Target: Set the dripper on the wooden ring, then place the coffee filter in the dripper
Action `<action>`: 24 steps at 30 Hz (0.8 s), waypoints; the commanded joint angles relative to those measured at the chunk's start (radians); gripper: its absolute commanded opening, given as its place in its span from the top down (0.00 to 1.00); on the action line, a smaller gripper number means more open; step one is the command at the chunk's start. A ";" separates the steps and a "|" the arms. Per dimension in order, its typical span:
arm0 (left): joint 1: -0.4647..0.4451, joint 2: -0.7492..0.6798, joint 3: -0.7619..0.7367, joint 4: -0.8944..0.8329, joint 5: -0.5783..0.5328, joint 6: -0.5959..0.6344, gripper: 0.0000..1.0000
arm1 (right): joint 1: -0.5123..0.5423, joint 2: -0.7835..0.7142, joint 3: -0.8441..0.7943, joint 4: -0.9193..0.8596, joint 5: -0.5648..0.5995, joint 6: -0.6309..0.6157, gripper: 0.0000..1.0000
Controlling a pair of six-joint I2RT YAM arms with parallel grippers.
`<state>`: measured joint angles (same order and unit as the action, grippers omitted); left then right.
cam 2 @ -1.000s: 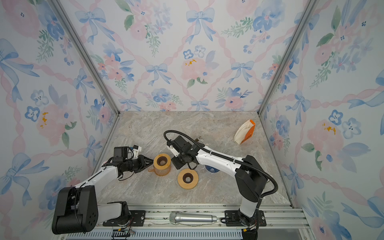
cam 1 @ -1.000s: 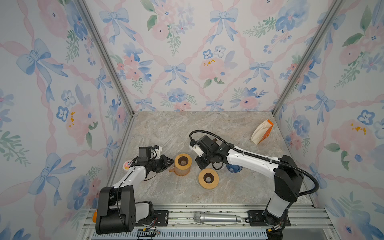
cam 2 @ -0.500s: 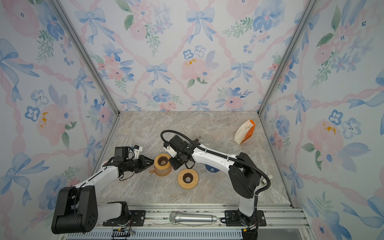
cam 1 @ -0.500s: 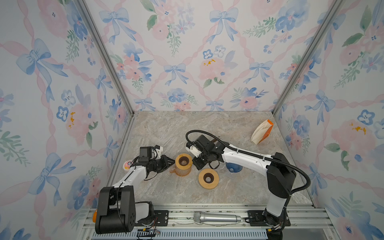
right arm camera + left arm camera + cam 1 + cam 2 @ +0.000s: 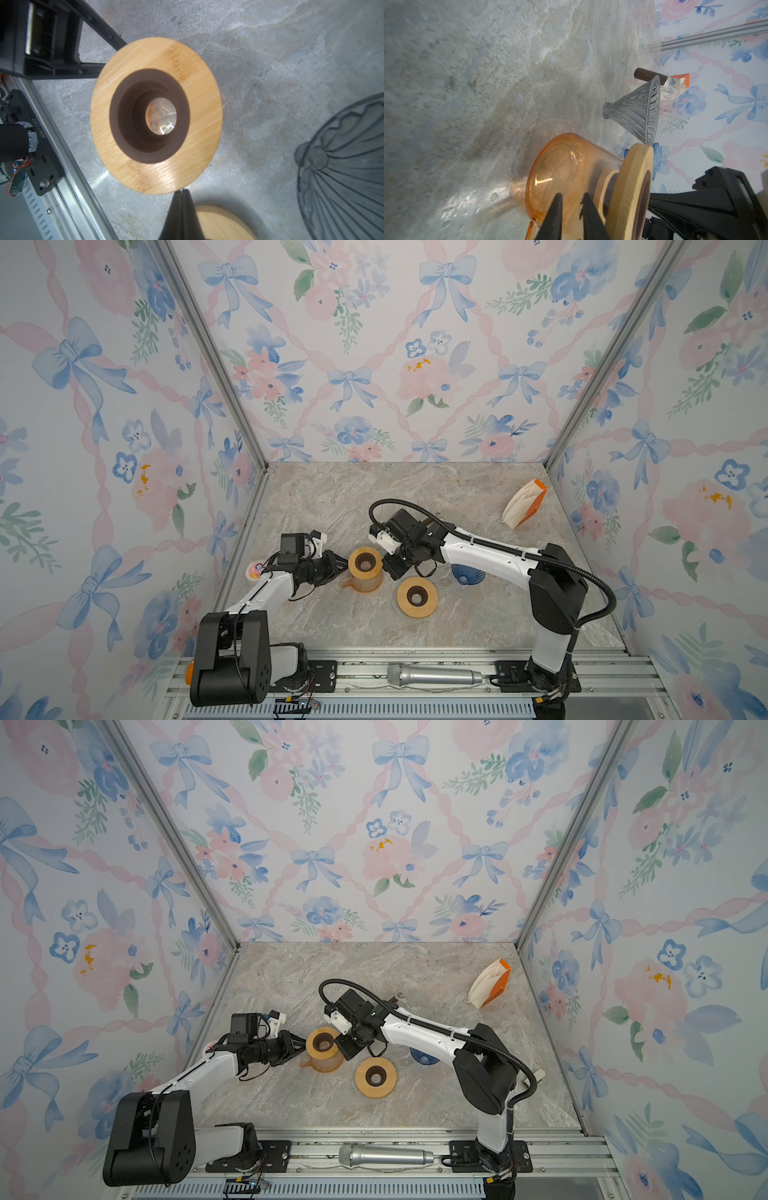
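Your filters [image 5: 518, 506] stood in their pack [image 5: 535, 506], far right on the surface [image 5: 332, 506]: likely light, limp paper, so pinch one edge gently. Right gripper [image 5: 181, 193] was closed, empty; left gripper [image 5: 572, 196] narrow at the carafe [image 5: 560, 166], grip unclear.

The right arm [image 5: 490, 551] covers nearly all of my clear dripper [image 5: 342, 172] in both top views, and the right wrist view's edge cuts it off. The blue dripper [image 5: 467, 574], at three o'clock from the carafe [image 5: 365, 584], sits half under that arm. The left gripper's [image 5: 572, 195] fingers [image 5: 553, 220] run off the left wrist view; I cannot tell whether they grip. The pink disc [image 5: 254, 571] at nine o'clock is too small to identify.
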<state>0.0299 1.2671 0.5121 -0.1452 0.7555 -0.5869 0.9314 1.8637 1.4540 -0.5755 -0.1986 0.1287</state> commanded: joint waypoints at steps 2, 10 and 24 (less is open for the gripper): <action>-0.014 0.008 0.010 -0.014 0.010 0.006 0.80 | -0.004 -0.073 -0.046 0.033 0.022 0.020 0.96; -0.009 -0.025 0.053 -0.046 -0.051 0.011 0.75 | -0.031 -0.217 -0.131 0.066 0.105 0.000 0.73; 0.007 -0.045 0.300 -0.202 -0.176 0.134 0.44 | -0.057 -0.549 -0.353 0.165 0.295 -0.074 0.23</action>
<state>0.0334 1.2312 0.7586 -0.3176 0.5980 -0.4881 0.8841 1.3735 1.1366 -0.4480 0.0284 0.0811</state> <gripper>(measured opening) 0.547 0.743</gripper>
